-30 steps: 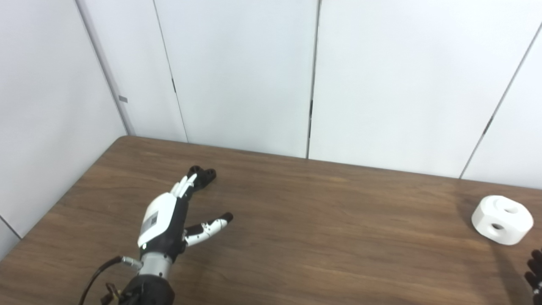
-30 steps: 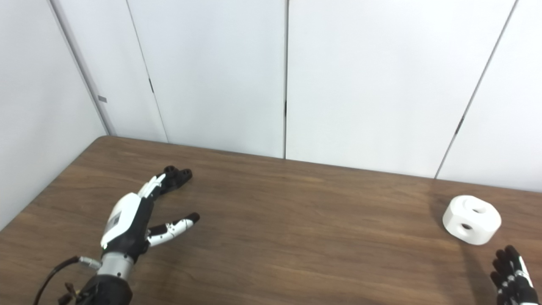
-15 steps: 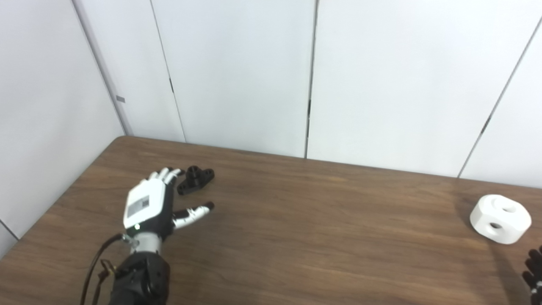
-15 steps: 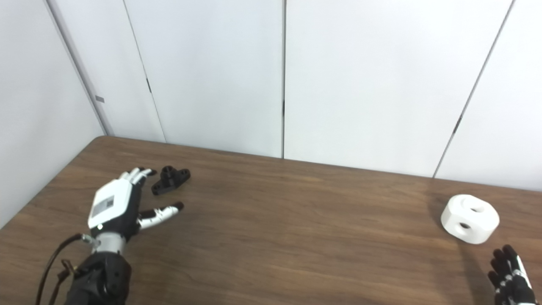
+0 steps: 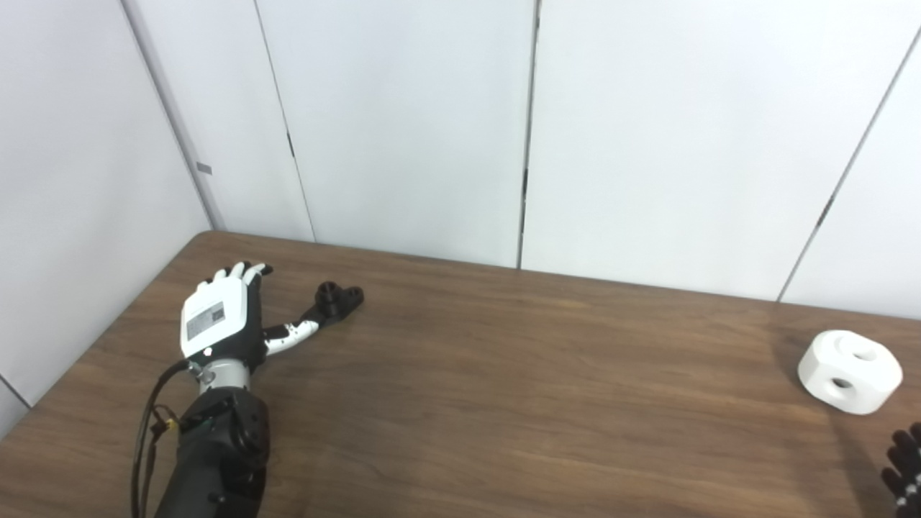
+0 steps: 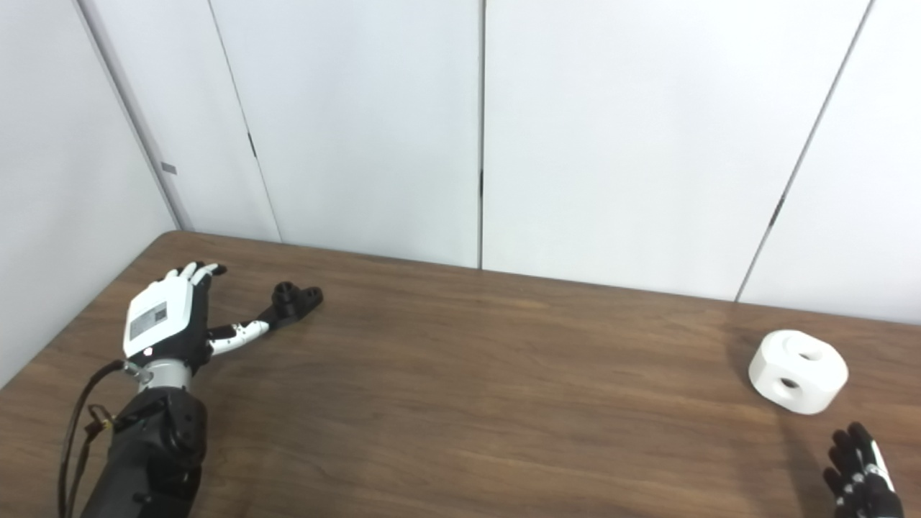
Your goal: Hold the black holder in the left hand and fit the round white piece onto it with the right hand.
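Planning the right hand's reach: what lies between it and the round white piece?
Nothing: only bare table separates the right hand from the round white piece, seen in the right eye view.

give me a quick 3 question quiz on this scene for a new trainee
1. True or false: the left hand already holds the black holder.
2. Multiple choice: the round white piece is (a) in the right hand, (b) lying on the table near its right end, (c) fitted on the holder.
3. Short answer: which hand shows only at the bottom right corner of the views?

Key
1. False: the holder lies on the table, with the open hand beside it, thumb stretched toward it.
2. b
3. The right hand.
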`<state>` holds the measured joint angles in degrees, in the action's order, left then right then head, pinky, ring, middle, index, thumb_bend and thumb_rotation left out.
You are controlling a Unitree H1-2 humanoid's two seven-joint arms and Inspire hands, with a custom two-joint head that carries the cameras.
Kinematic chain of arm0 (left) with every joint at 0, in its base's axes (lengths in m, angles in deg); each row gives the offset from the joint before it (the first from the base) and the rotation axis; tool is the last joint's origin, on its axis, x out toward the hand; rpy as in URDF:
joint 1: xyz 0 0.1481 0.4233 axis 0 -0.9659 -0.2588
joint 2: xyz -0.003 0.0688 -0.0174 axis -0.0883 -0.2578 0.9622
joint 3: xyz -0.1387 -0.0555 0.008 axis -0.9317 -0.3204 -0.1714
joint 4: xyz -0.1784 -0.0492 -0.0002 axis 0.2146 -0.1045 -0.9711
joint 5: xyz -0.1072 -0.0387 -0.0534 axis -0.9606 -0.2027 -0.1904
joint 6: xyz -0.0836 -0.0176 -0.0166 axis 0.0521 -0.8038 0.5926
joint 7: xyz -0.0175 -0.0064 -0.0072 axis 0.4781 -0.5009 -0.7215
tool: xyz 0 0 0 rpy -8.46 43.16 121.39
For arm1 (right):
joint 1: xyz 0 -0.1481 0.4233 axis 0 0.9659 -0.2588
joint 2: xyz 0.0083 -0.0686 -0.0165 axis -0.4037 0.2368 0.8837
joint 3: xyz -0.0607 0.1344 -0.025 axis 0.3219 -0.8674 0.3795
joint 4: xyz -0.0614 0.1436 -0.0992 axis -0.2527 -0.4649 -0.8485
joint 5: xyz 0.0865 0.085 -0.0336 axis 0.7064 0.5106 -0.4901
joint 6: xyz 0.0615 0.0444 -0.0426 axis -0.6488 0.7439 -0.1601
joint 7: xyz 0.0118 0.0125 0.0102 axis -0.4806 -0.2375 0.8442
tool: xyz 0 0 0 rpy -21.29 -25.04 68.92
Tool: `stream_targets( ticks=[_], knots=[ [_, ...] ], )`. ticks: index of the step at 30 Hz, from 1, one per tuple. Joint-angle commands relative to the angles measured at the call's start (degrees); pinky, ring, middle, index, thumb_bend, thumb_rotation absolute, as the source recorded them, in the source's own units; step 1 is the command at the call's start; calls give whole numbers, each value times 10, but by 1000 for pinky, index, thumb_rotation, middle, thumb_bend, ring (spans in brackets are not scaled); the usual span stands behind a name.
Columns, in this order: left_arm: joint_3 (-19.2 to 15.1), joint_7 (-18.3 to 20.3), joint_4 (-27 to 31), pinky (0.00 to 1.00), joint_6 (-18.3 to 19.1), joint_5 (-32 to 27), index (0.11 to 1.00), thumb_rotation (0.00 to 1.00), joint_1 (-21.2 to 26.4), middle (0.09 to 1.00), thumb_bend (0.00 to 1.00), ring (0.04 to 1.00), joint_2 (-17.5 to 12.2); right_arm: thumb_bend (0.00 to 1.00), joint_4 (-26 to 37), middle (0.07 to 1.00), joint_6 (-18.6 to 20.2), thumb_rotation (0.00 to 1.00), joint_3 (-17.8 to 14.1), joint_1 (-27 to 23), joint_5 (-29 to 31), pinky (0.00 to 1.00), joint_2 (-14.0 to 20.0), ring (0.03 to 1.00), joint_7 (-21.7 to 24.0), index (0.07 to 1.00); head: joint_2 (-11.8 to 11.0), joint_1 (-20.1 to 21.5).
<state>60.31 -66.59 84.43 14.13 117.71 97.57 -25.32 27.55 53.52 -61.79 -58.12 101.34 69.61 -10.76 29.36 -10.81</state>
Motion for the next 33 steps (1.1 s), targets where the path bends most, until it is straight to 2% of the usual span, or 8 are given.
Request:
stream_targets(
  ticks=[1, 3, 9, 13, 23, 28, 33],
  knots=[
    [3, -21, -6, 989, 0, 9, 843, 497, 32, 948, 845, 966, -24, 609, -10, 990, -9, 1000, 7, 16, 3, 1000, -12, 1000, 3, 996, 1, 0],
    [7, -20, -23, 995, -1, 2, 831, 496, 42, 947, 839, 966, -27, 610, -11, 989, -12, 1000, 7, 16, 5, 1000, -12, 1000, 4, 994, 2, 0],
    [-25, 33, -48, 1000, 0, -67, 799, 520, 76, 951, 852, 980, -9, 625, -6, 985, -7, 1000, 8, 18, -3, 1000, -15, 1000, -1, 990, 3, 1],
    [-27, 43, -73, 1000, 0, -99, 788, 516, 91, 938, 874, 973, -7, 622, -4, 985, -9, 1000, 10, 20, -8, 1000, -15, 1000, -2, 998, 3, -1],
    [5, -17, -151, 1000, -15, -150, 758, 458, 112, 938, 938, 984, -31, 649, 8, 988, 6, 1000, 12, 23, -29, 1000, -22, 1000, -14, 999, 3, -1],
    [35, -49, -176, 1000, -24, -147, 752, 420, 116, 939, 969, 982, -49, 626, 5, 987, 1, 1000, 10, 22, -24, 1000, -23, 1000, -12, 998, 3, -1],
    [62, -74, -195, 1000, -18, -145, 760, 410, 122, 944, 971, 996, -59, 629, 7, 979, 6, 1000, 11, 23, -25, 1000, -22, 1000, -11, 998, 3, -1]
  ],
)
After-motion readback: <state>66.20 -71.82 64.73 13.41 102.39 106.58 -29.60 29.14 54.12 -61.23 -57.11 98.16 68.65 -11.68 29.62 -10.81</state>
